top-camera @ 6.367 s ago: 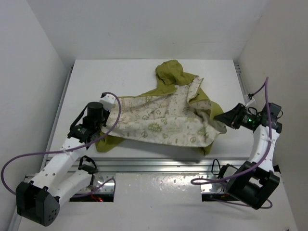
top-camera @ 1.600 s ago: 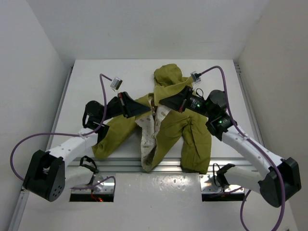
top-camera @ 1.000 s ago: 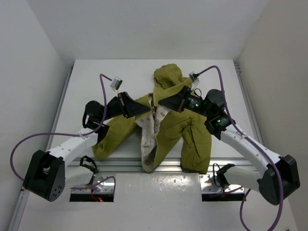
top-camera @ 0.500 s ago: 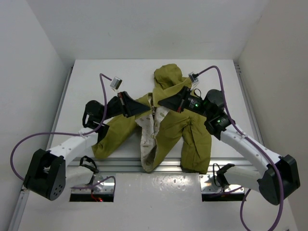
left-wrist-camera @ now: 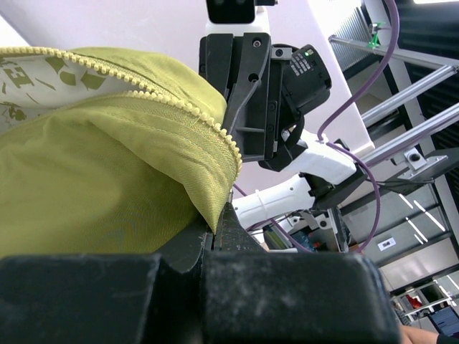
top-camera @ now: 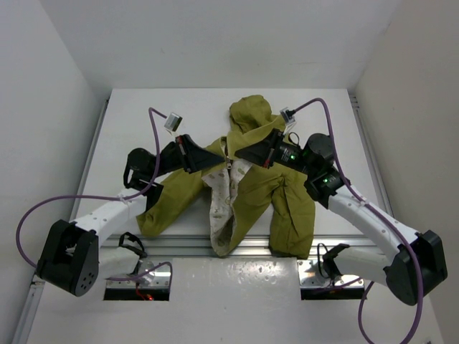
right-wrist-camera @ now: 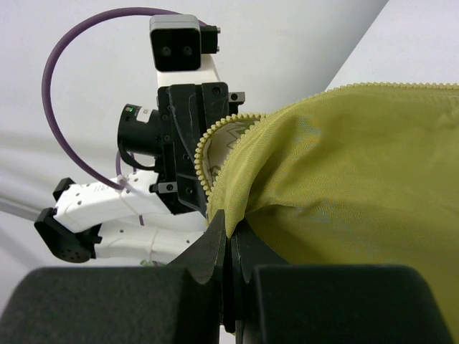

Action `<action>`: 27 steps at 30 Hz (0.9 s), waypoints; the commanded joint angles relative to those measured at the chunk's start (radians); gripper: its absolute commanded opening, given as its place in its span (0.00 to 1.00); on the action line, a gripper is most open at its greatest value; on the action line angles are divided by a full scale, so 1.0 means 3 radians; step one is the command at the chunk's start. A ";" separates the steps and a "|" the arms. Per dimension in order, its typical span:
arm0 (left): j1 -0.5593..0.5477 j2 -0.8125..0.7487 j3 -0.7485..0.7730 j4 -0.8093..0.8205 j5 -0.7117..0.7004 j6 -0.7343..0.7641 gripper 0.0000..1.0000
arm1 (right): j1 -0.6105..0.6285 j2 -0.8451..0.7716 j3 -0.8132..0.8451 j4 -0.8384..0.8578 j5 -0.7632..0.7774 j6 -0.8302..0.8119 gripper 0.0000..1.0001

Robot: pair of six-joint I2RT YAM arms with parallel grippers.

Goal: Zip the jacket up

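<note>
The olive-green hooded jacket (top-camera: 262,197) lies on the white table, hood to the back, its front open in a narrow gap that shows the cream printed lining (top-camera: 221,204). My left gripper (top-camera: 203,162) is shut on the left front panel by its zipper edge (left-wrist-camera: 188,111). My right gripper (top-camera: 241,155) is shut on the right front panel by its toothed edge (right-wrist-camera: 208,154). The two grippers face each other across the opening, just below the hood (top-camera: 249,110), and hold both panels lifted. The zipper slider is visible.
White walls close in the table (top-camera: 136,115) on the left, back and right. An aluminium rail (top-camera: 179,247) runs along the near edge, and the jacket's hem and right sleeve (top-camera: 292,229) reach it. Purple cables loop from both wrists.
Since 6.4 s ago the jacket, then spread lining-up, has been folded closed with both grippers on its front edges. In the last second both grippers held still.
</note>
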 commanded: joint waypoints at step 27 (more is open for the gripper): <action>0.0010 -0.0111 0.0045 0.0229 0.0055 0.0034 0.00 | 0.0039 0.0014 0.0126 0.0093 0.0021 0.0017 0.00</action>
